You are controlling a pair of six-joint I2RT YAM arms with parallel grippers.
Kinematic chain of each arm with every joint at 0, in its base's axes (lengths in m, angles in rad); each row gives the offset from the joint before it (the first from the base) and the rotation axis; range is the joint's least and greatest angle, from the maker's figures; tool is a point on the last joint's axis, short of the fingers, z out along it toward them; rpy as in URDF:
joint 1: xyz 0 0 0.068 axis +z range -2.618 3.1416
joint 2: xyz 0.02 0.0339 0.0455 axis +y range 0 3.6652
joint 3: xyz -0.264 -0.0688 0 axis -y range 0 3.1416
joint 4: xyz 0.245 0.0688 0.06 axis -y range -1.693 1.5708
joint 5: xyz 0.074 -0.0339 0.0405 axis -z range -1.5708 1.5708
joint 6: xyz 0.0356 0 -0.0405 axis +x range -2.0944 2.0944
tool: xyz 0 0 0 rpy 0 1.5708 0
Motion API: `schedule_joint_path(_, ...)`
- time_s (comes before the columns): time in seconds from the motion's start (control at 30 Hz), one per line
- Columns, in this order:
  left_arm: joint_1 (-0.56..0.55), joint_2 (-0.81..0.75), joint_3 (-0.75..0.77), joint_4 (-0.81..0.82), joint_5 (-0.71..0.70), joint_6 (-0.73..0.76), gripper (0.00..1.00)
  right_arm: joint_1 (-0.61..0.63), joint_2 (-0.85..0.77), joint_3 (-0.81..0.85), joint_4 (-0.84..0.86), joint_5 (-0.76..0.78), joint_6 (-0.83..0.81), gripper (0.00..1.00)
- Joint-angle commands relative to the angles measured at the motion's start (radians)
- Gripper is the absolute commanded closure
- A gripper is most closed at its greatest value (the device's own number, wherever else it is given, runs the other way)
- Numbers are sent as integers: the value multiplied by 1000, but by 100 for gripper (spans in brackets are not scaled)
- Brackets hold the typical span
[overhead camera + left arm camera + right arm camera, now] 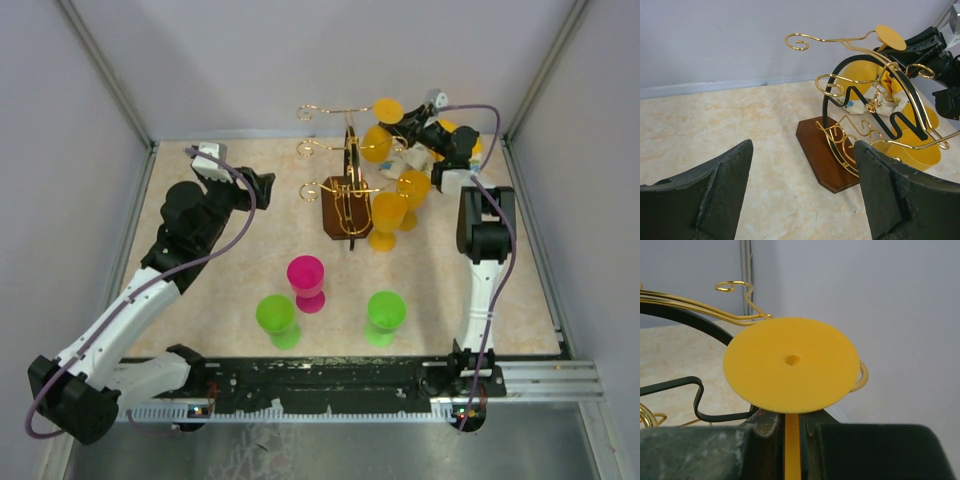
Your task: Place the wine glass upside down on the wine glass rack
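The wine glass rack (345,185) is gold wire with curled arms on a dark brown base (333,215); it also shows in the left wrist view (860,95). My right gripper (408,126) is shut on the stem of a yellow wine glass (378,142). It holds the glass upside down at the rack's upper right arm, with the foot disc (791,364) on top and the stem (791,447) between the fingers (762,427). Several other yellow glasses (412,187) hang or stand on the rack's right side. My left gripper (264,186) is open and empty, left of the rack.
A pink glass (306,280) and two green glasses (277,317) (385,313) stand upright in front of the rack. The enclosure's back wall is close behind the rack. Frame posts stand at the back corners.
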Motion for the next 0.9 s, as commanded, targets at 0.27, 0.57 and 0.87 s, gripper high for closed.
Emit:
schedule_joint_path(0.27, 9, 7, 27, 24, 17, 12, 12, 8, 20, 62, 2, 22, -2, 100)
schedule_joint_path(0.57, 10, 10, 26, 23, 22, 11, 12, 10, 11, 63, -3, 61, 22, 100)
schedule_joint_path(0.87, 10, 12, 21, 23, 32, 9, 12, 22, 6, 73, -9, 48, 13, 100)
